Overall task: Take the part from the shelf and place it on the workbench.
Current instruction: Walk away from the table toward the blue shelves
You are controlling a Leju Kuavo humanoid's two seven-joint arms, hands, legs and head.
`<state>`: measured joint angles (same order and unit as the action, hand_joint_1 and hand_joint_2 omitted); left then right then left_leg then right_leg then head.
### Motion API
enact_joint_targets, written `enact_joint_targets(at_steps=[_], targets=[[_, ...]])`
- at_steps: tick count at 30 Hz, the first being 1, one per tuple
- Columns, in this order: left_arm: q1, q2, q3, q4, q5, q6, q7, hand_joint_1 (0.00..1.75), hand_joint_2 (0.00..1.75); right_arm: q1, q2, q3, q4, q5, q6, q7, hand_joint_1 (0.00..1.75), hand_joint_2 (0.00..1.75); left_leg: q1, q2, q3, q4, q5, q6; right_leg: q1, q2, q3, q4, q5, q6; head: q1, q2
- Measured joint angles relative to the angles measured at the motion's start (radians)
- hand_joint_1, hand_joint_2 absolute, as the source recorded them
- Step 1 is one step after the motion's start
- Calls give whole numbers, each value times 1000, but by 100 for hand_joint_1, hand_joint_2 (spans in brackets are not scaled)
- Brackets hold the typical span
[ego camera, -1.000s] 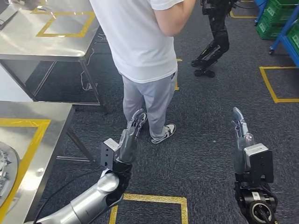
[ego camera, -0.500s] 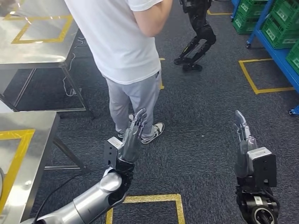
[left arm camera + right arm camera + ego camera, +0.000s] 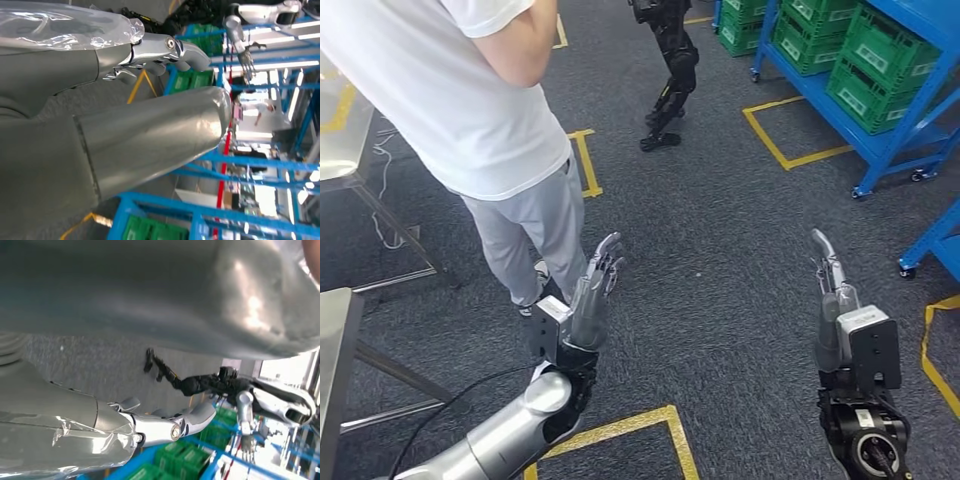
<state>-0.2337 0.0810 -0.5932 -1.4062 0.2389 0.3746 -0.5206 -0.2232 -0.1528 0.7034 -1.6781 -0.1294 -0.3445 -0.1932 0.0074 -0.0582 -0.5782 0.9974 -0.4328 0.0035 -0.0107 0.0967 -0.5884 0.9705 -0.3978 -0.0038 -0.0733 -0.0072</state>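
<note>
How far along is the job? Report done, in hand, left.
Done: nothing that shows. In hand: nothing; the left hand and right hand are both open and empty, held over the carpet. The blue shelf with green crates lies ahead to the right. Left: reach the shelf, take the part, carry it to the workbench.

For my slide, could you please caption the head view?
Both empty hands, left hand and right hand, raised over dark carpet, a person nearby, blue shelf of green crates ahead.
</note>
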Motion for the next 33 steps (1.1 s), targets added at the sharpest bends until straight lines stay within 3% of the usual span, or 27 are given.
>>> enact_joint_targets(at_steps=[1,3,4,6,8,10,11,12,14,16,17,19,21,23,25,26,28,30,32,33], targets=[[0,0,0,0,0,0,0,0,0,0,0,0,0,0,0,0,0,0,-2,-9,12,-28,6,3,-1,10,-3,0,2,5,1,0],[-2,1,0,-1,0,1,0,0,0,0,0,0,0,0,1,0,0,0,-4,8,17,-41,8,5,-4,30,-8,-5,7,18,3,0],[-3,1,0,-2,-1,1,2,0,0,0,0,-1,0,0,2,0,0,0,-2,19,20,-48,12,9,-3,27,-12,-3,5,24,3,0],[-4,0,0,-5,-3,3,5,0,0,-3,0,-2,0,-1,7,0,0,0,3,42,27,-62,19,16,0,-14,-37,45,-28,34,13,0],[-2,0,0,-7,-4,3,8,0,0,-8,0,-2,2,-2,12,0,0,0,3,66,30,-65,20,21,-3,-67,-91,169,-94,42,25,0],[1,1,0,-7,-5,3,9,0,0,-8,1,-1,4,-4,15,1,0,0,2,90,30,-64,18,22,-11,-86,-133,271,-128,51,28,0],[1,1,0,-7,-5,3,9,0,0,-7,1,-1,5,-4,16,1,0,0,3,101,30,-63,17,21,-15,-91,-129,270,-119,54,29,0],[1,1,0,-7,-5,3,9,0,0,-8,1,-2,7,-4,16,2,0,0,4,112,31,-62,15,18,-17,-98,-106,231,-94,57,29,0],[1,2,0,-8,-6,3,9,0,0,-12,1,-2,8,-4,19,2,0,0,3,131,33,-56,7,7,-16,-134,-32,96,-40,59,32,0],[0,2,0,-8,-9,-1,8,0,0,-19,1,-2,9,-4,21,0,0,0,-3,149,32,-48,1,-5,-10,-162,11,15,-22,47,31,0],[-1,2,0,-8,-11,-3,7,0,0,-20,1,-1,9,-4,21,-1,0,0,-7,159,31,-46,0,-9,-6,-161,13,8,-26,38,29,0],[-5,2,0,-8,-13,-7,5,0,0,-19,1,-2,10,-5,22,-3,0,0,-5,172,33,-44,-3,-19,-5,-137,10,6,-22,21,22,0],[-9,2,0,-8,-13,-8,4,0,0,-19,1,-3,10,-7,20,-8,0,0,2,137,17,1,-37,-29,-7,-115,10,2,-17,8,19,0],[-8,3,0,-8,-13,-8,4,0,0,-18,1,-3,10,-9,20,-12,0,0,5,83,-40,125,-102,-32,-7,-94,9,1,-14,-1,12,0],[-4,4,0,-8,-12,-7,4,0,0,-15,1,-2,11,-10,20,-13,0,0,4,67,-106,246,-139,-30,-4,-69,7,1,-13,-4,6,0],[-3,5,0,-8,-11,-5,4,0,0,-13,1,-1,11,-11,21,-14,0,0,3,64,-120,261,-131,-28,-2,-55,7,1,-12,-5,4,0],[-4,5,0,-8,-6,-1,4,0,0,-12,1,-1,11,-14,20,-16,0,0,0,53,-89,177,-66,-15,1,-27,8,1,-11,-6,1,0],[-10,6,0,-8,1,6,4,0,0,-12,1,-1,11,-17,16,-19,0,0,-1,10,-29,39,-3,3,3,-3,7,2,-10,-4,0,0],[-14,6,0,-8,7,13,4,0,0,-11,1,-1,11,-19,13,-19,0,0,-4,-15,0,-28,14,10,0,17,2,3,-8,3,2,0],[-16,6,0,-8,10,16,4,0,0,-10,1,-1,11,-20,12,-18,0,0,-5,-9,3,-36,13,10,-1,28,-1,2,-7,10,2,0]])
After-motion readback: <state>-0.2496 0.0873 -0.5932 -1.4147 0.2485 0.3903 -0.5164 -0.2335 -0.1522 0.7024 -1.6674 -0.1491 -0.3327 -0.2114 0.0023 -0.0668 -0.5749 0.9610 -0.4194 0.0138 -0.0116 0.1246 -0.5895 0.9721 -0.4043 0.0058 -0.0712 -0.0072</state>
